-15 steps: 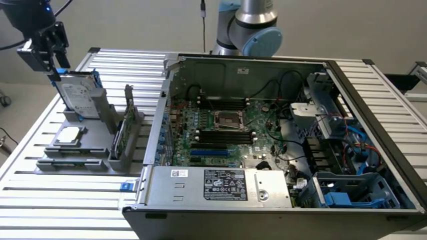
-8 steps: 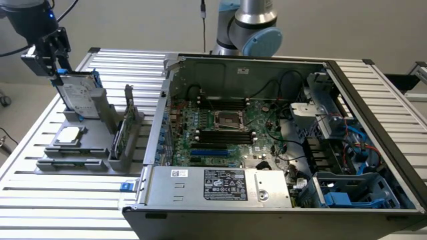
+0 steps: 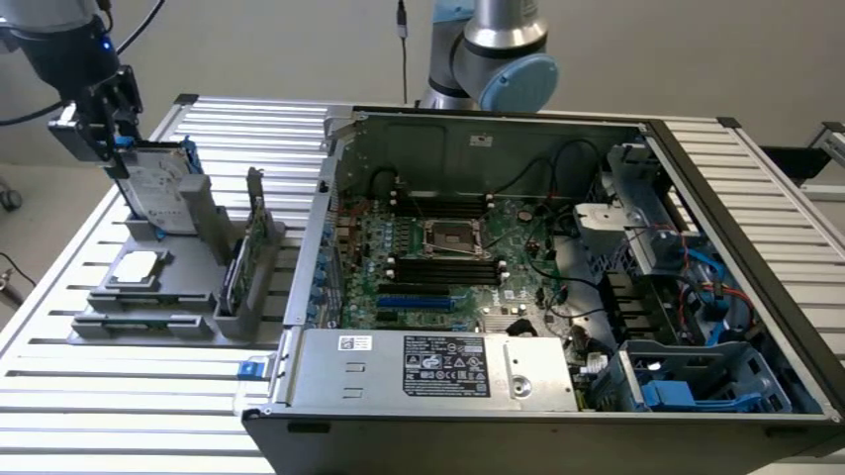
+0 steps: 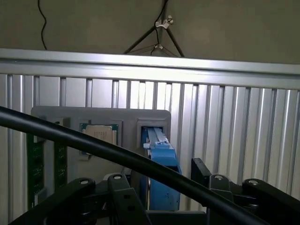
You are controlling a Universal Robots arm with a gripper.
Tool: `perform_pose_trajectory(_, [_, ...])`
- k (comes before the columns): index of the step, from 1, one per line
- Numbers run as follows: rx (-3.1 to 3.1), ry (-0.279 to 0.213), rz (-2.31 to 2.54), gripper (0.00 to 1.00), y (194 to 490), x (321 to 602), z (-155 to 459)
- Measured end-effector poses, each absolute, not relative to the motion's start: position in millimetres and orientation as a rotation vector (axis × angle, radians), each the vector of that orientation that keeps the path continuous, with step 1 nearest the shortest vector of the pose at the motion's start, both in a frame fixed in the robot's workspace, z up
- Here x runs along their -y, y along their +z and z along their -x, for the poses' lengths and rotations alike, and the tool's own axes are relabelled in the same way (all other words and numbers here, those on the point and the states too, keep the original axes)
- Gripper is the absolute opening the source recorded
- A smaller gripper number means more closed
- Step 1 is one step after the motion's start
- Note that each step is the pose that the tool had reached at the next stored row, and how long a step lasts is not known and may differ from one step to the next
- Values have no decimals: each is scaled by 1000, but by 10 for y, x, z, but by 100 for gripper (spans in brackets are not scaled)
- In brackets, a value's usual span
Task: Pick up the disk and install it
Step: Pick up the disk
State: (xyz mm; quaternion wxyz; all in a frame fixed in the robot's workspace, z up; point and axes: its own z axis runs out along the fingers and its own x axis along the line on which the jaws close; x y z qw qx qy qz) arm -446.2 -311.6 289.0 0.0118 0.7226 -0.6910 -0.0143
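Slatted table (image 3: 79,396): under the grey holder (image 3: 192,259).
Computer case (image 3: 489,139): open, just beside the holder, on the exterior view's right of it.
Gripper (image 3: 113,148): above the holder, fingers (image 4: 119,194) spread wide, one on each side of the disk (image 3: 161,193), gripping nothing.
Disk: upright in a holder slot, blue frame showing.
Processor chip (image 3: 139,267): flat in a holder recess.

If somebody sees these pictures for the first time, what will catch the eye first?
The large open computer case lies at the exterior view's right, its green motherboard bare. At the exterior view's left, the disk stands on edge in a grey holder. The gripper hangs at its top edge, jaws open on either side.
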Motion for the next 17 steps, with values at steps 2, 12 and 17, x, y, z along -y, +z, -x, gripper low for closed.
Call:
perform_pose_trajectory(2, [2154,-44,-2254,60,2853,3116,4463])
perform_pose_trajectory(12, [2152,-49,-2252,60,2799,3116,4470])
perform_pose_trajectory(17, [2152,-49,-2252,60,2797,3115,4470])
